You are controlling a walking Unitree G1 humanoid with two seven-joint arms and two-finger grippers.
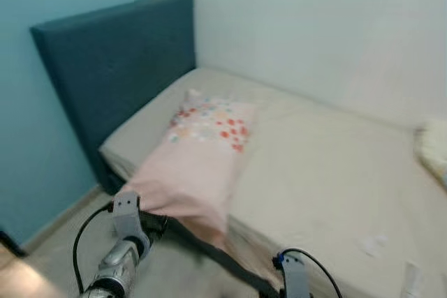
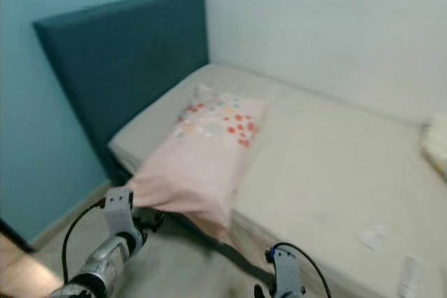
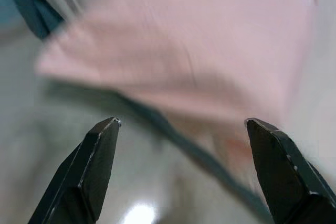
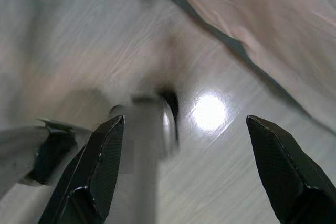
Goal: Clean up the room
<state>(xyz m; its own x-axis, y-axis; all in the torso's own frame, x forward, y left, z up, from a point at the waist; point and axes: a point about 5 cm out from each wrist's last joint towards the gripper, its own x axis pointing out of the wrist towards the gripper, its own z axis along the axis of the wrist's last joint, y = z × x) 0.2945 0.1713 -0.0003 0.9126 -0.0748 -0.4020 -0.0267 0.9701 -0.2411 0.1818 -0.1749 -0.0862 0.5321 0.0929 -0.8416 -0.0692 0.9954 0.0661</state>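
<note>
Left arm is stretched forward and low, its left gripper (image 3: 181, 129) hanging just off the near corner of the bed (image 1: 328, 165), jaws spread wide with nothing between them. Right in front of it is the pink pillow (image 1: 199, 158), the thing to tidy: it lies across the head end of the mattress, its dotted end up near the blue headboard (image 1: 115, 61) and its plain end spilling over the bed's near edge, drooping toward the floor (image 1: 174, 270). The fingers are close to that hanging corner but apart from it.

Right arm sits lower, at the bottom of the head view by the bed's edge; the right gripper (image 4: 184, 124) points down at the shiny floor, jaws wide apart and holding nothing. In its wrist view the dark edge of the bed frame runs diagonally with pink fabric above it.

Open floor lies between the bed corner and the teal wall (image 1: 35, 102) on the left. The white wall (image 1: 314, 26) runs along the bed's far side. Something pale (image 1: 433, 148) lies at the bed's far right, too blurred to tell.
</note>
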